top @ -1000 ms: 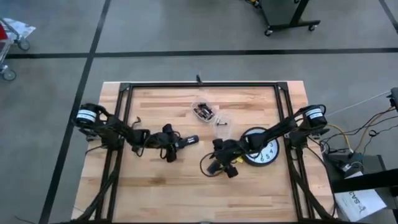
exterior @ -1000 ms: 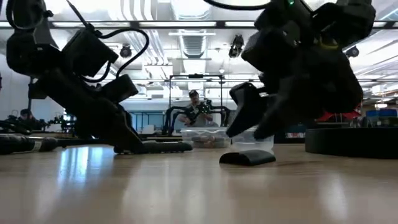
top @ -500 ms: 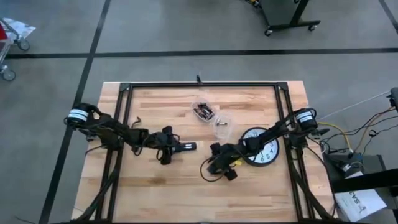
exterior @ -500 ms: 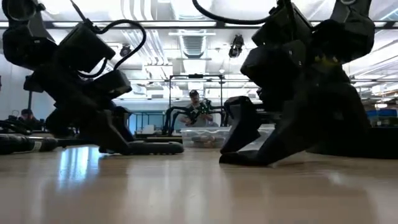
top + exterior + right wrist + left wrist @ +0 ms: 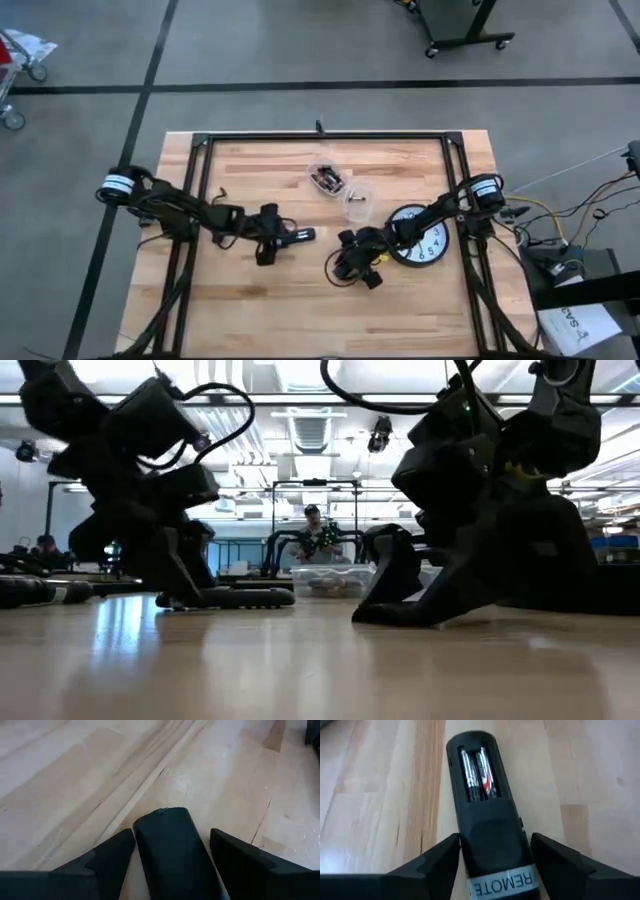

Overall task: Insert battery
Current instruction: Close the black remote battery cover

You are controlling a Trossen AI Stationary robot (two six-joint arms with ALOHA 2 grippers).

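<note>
A black remote [image 5: 487,820] lies on the table with its back up. Its battery compartment [image 5: 477,770] is uncovered and batteries show inside. My left gripper [image 5: 276,237] is shut on the remote [image 5: 300,235] left of the table's middle. My right gripper [image 5: 347,267] stands open and low at the table near the middle. Its fingers stand on either side of a black battery cover [image 5: 170,850] that lies flat on the wood. My left gripper pinches the remote's two long sides [image 5: 464,851] between its fingers, at the labelled end away from the compartment. The fingers come down steeply from above onto the remote. The remote [image 5: 235,598] rests flat on the table. My right gripper straddles the cover; one finger [image 5: 117,852] stands close against its edge, and I cannot tell whether it touches.
Two small clear containers [image 5: 327,180] [image 5: 357,198] stand behind the grippers, the farther one with batteries. A round clock [image 5: 422,240] lies under the right arm. A black frame [image 5: 320,137] runs around the table's far and side edges. A person [image 5: 312,538] sits far behind.
My right gripper has come down from above the cover to the table, with its fingers now around it. My left gripper has drawn back a little toward the table's left edge, and the remote has turned with it from slanted to pointing straight right.
</note>
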